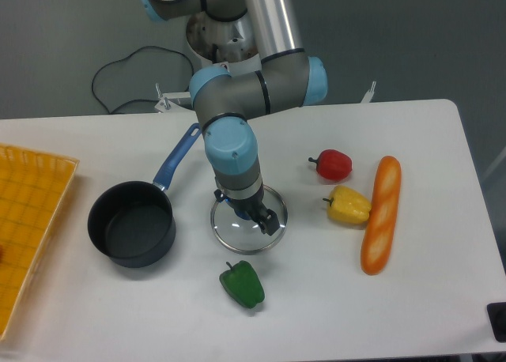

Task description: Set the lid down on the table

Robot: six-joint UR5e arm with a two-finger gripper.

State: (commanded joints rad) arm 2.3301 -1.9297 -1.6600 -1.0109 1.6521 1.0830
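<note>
The table [443, 299] carries the lid [273, 235], flat just right of the pot [132, 224]. Above its knob hangs the gripper [254, 213]; its jaws are open. Rise straight, avoiding dragging the glass.

Bright, even overhead light; white worktop [411, 299] nr washed out. Shadows soft & short, tucked under pot [132, 224] and green pepper [243, 284]. Small glints on glass lid [245, 231] and arm's metal tube [273, 18]. Focus decent overall, slightly soft, low res; grey backdrop dimmer.
</note>
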